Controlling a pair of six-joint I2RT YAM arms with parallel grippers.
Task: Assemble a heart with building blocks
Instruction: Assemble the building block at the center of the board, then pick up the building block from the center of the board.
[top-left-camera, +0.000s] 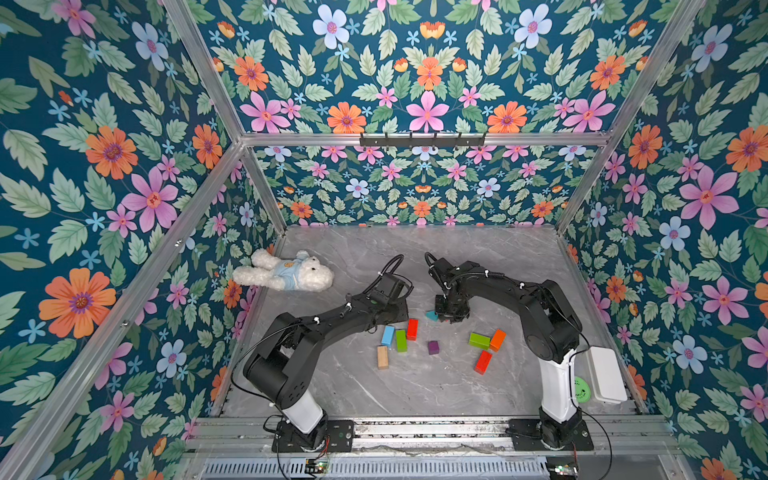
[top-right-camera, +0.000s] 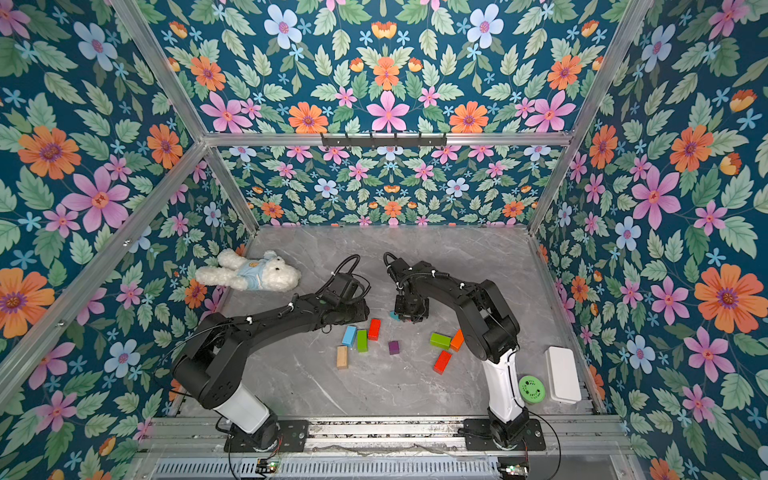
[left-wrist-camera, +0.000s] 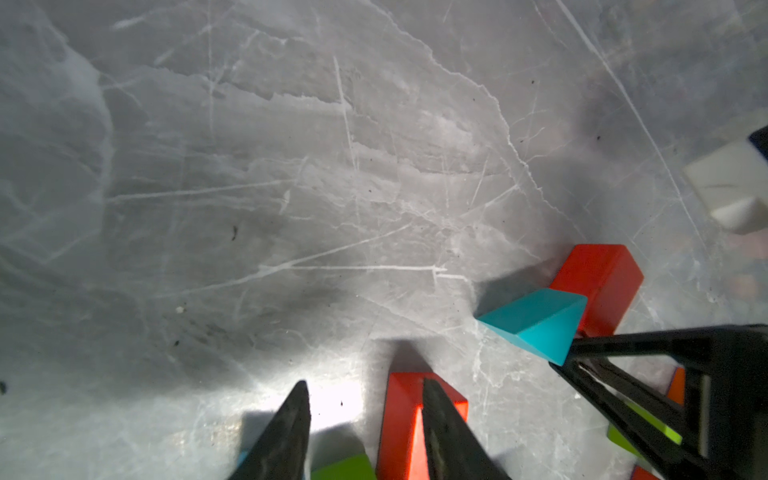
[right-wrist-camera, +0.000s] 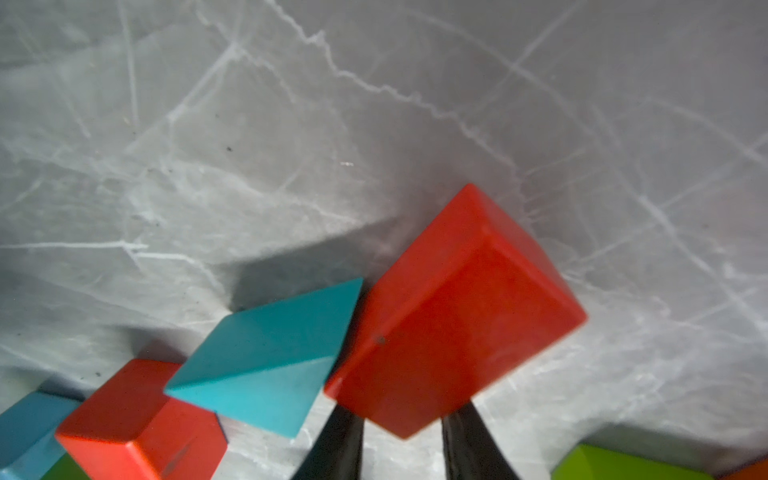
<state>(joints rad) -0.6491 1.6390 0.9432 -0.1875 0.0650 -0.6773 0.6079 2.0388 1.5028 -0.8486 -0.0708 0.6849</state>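
Early stage, as I judge it: no heart outline yet. The building blocks lie loose mid-table (top-left-camera: 374, 395). A light blue bar (top-left-camera: 387, 335), green bar (top-left-camera: 401, 340) and wood bar (top-left-camera: 382, 356) cluster together. The purple cube (top-left-camera: 433, 347) sits alone. The orange bar (top-left-camera: 497, 339) lies nearer the right edge.

The right gripper (right-wrist-camera: 405, 409) straddles a red block (right-wrist-camera: 453, 316) that touches the teal triangle (right-wrist-camera: 266, 357). The left gripper (left-wrist-camera: 365, 384) has its jaws partly apart and clamps nothing; one finger overlaps a second red bar (left-wrist-camera: 399, 419). Nearly all placing remains.

No readable writing; the plush bear (top-left-camera: 291, 272) by the far left corner has a shirt patch too small to tell.
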